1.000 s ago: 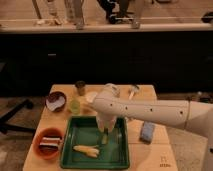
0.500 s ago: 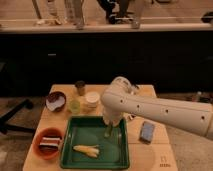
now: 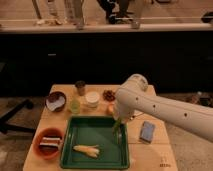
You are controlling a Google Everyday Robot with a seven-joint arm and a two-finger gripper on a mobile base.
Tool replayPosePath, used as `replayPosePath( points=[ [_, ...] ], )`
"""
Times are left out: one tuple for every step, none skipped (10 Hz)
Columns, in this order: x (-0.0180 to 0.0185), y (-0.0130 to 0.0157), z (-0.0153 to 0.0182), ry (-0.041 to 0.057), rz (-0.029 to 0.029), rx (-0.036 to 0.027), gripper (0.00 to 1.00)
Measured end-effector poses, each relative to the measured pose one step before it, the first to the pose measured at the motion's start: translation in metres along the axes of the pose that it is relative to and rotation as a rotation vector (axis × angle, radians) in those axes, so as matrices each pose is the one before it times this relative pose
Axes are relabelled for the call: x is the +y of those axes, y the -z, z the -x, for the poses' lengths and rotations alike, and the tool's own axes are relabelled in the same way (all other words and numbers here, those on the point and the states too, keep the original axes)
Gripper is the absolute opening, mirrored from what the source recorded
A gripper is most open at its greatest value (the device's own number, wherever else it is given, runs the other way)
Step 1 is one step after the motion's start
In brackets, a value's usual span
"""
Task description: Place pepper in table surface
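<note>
1. Over the right rim of the green tray [image 3: 64, 146], camera view: gripper [image 3: 119, 118] hanging below the white arm [image 3: 165, 112], pinched narrow on the top end of the pepper [image 3: 117, 128]. Pepper dangling tip-down, apparently clear of the tray floor, just inside the rim.
2. Step in hand, by judgement: carrying across to the table surface [image 3: 150, 156]. Lift done; release not yet.
3. To do it well:
   - Travel right past the rim before lowering, keeping the dangling tip above the rim to avoid a snag.
   - Aim for the bare boards at the front right corner, short of the blue-grey flat block [image 3: 147, 131].
   - Lower until the tip touches wood, then lay the pepper down and let go low, so no roll toward the edge.
4. Risk: slim curved body, likely to swing or twist in the grip. Slow motion advised.
5. Surface: pale plank boards, crowded at the back with dark bowl [image 3: 55, 100], dark cup [image 3: 80, 87], small green cup [image 3: 75, 106], white tub [image 3: 92, 98] and reddish dish [image 3: 108, 94]. Orange bowl [image 3: 49, 143] at front left. Pale yellow banana-like piece [image 3: 86, 149] lying in the tray.
6. Room: dark cabinet front behind the table, bright counter strip above, grey floor, black chair legs [image 3: 15, 120] at the left.
</note>
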Motion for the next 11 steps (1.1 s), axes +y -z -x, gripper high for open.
replayPosePath(
  points=[
    [0.00539, 0.00173, -0.00287, -0.01379, -0.00211, -0.00292, 0.0],
    [-0.00166, -0.00078, 0.00088, 0.00429, -0.00041, -0.00195, 0.0],
    [-0.0009, -0.00004, 0.00074, 0.00122, -0.00098, -0.00228, 0.0],
    [0.00023, -0.00028, -0.00022, 0.00034, 0.00053, 0.00072, 0.0],
    [0.00157, 0.00025, -0.00068, -0.00285, 0.00041, 0.00119, 0.0],
    [-0.00041, -0.00009, 0.00022, 0.0008, -0.00002, -0.00043, 0.0],
    [-0.00075, -0.00019, 0.00028, 0.00177, 0.00009, -0.00031, 0.0],
    [-0.0004, -0.00021, 0.00019, 0.00052, -0.00058, -0.00008, 0.0],
    [0.00085, -0.00039, -0.0002, -0.00687, -0.00189, 0.0032, 0.0],
    [0.00413, -0.00019, -0.00054, -0.04033, -0.00436, 0.00759, 0.0],
    [0.01001, 0.00082, -0.00456, -0.07411, -0.00402, 0.01221, 0.0]
  ],
)
